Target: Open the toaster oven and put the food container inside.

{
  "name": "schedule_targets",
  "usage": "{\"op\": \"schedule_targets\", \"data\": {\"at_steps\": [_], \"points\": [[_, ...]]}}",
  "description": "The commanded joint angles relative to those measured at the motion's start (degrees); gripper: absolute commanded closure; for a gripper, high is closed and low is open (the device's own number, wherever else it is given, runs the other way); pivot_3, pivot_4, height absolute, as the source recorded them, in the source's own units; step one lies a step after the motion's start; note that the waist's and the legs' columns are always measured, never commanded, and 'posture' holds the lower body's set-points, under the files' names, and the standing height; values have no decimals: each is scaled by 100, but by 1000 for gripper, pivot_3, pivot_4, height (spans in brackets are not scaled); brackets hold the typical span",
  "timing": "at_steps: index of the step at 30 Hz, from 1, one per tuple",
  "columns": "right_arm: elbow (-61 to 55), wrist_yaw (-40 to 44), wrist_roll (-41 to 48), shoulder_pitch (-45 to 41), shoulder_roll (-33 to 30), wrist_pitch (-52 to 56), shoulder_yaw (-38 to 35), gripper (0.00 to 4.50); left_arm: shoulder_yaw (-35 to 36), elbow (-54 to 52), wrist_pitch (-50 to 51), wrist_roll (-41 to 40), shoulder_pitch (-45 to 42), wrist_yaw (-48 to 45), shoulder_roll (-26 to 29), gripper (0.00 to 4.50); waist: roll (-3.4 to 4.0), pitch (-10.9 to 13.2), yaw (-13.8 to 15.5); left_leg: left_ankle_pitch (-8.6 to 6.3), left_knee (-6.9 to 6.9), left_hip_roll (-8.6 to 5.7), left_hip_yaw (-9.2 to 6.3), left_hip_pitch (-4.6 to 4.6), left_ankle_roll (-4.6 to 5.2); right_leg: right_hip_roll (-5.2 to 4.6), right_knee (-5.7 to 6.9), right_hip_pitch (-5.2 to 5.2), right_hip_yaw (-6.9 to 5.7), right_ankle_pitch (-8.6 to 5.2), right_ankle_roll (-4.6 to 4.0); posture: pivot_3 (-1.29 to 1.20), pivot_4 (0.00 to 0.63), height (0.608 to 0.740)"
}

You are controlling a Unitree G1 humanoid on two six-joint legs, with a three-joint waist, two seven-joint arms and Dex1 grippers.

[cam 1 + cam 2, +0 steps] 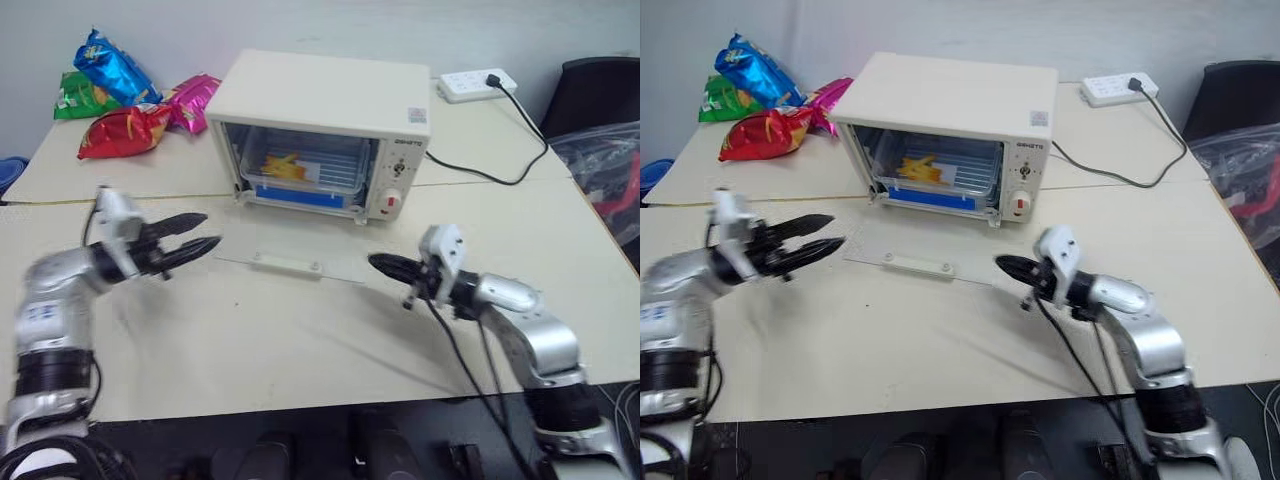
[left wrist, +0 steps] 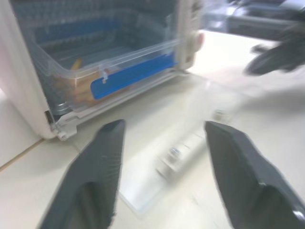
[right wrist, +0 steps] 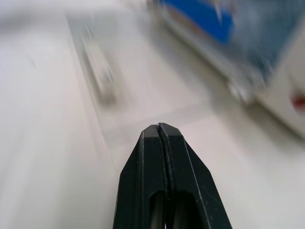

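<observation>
Food container (image 1: 305, 172) sits inside the toaster oven (image 1: 322, 130), on the rack, yellow fries visible through the clear wall, blue clip facing out front. Oven door (image 1: 290, 257) is fully down, lying flat on the table (image 1: 300, 340) in front of the oven, handle up. Oven stands at the back centre of the table, knobs on its right side, the lower one marked red.

Left gripper (image 1: 203, 233) hovers off the table to the left of the open door, fingers spread apart, nothing between them; the left wrist view looks past both fingers (image 2: 102, 157) at the container's blue clip and the door handle. Right gripper (image 1: 378, 263) hangs just off the door's right front corner, fingers pressed together, holding nothing.

Beside the oven on the left: a pile of snack bags (image 1: 125, 95). Back right: white power strip (image 1: 478, 84) with a black cord (image 1: 500, 175) running across the table.
</observation>
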Motion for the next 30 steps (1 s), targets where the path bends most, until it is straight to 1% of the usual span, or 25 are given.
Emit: {"op": "schedule_targets", "data": {"at_steps": [1,2,5,7,9,12,14,16,19,20,23,24,26,27,29,30], "points": [[517,359,-194,-133,39,-579,195,4500,24,-105,63,-103,49,-548,272,342,4,1,27,0,1,0,-1,0,0,-1,1,1,-1,0,0,0,150,740],[738,394,-263,-225,140,-692,288,4500,31,-37,27,-76,26,-557,279,64,4,1,31,0,2,-1,-1,0,0,-2,2,1,-1,0,0,0,150,740],[1238,479,-397,-507,425,-939,481,4500,44,58,45,-30,-30,-494,248,25,3,1,-3,0,5,0,0,1,0,0,6,1,1,1,0,0,150,740],[1427,477,-278,-767,864,-987,562,4500,103,122,-55,-41,-72,-456,189,25,2,1,-20,0,2,2,1,1,0,2,6,-2,-1,1,0,0,150,740],[1448,449,-91,-967,1238,-978,503,4500,165,92,57,-162,-85,-429,165,25,2,1,-64,-1,0,6,1,1,-2,7,7,-5,-1,1,-1,0,150,740],[1199,610,490,-1112,1646,-965,159,4500,296,-66,285,-324,15,-299,102,25,2,1,-98,-1,-1,8,0,0,-3,7,10,-10,-4,1,-2,0,150,740],[1117,664,710,-1177,1735,-1052,-22,4500,401,-128,321,-339,67,-100,39,25,3,1,-118,-1,0,5,0,-1,-3,5,13,-8,-3,1,-1,0,150,740],[933,455,1105,-1346,1854,-951,-376,4500,470,-141,-101,-93,160,210,-96,25,3,1,-115,-3,5,2,0,-1,0,1,11,-4,-5,1,-1,0,150,740],[613,183,1575,-1522,1947,-695,-740,4500,497,-210,-395,43,342,405,-225,25,3,1,-101,-3,5,3,-2,-1,0,1,2,-4,-7,1,-1,0,150,740],[417,148,1760,-1567,1908,-566,-845,4500,436,-200,-510,341,453,742,-238,25,3,1,-102,-3,5,3,-2,-1,-1,1,3,-4,-7,1,-1,0,150,740],[-111,196,2021,-1502,1596,-264,-990,4500,411,-270,-1005,759,877,1012,-282,25,3,1,-93,-3,0,3,-2,-1,-1,1,4,-5,-5,1,-1,0,150,740],[-239,329,1895,-1372,1358,-213,-915,4320,410,-302,-1024,825,999,1081,-274,8,3,1,-85,-3,0,3,-2,-1,-1,1,4,-5,-4,1,-1,0,150,740],[-467,900,1530,-944,684,-259,-640,3938,428,-435,-1094,926,1288,1168,-253,0,3,0,-43,-4,-2,4,-1,-1,0,1,2,-5,-5,1,-1,0,150,740],[-480,1126,1238,-726,398,-549,-547,3706,436,-501,-1183,964,1437,1163,-249,0,2,0,-13,-5,-3,4,-1,-1,1,1,0,-5,-4,1,-1,0,150,740],[-438,1409,972,-301,24,-972,-528,3114,454,-660,-1215,962,1703,1151,-237,0,2,0,14,-11,-2,3,6,-1,12,0,-3,-4,1,1,-1,0,150,740],[-407,1590,862,-87,-102,-1251,-525,2733,472,-752,-1245,953,1827,1179,-257,0,2,0,27,-12,1,2,9,-3,13,-2,-4,-4,2,1,-1,0,150,740]]}}
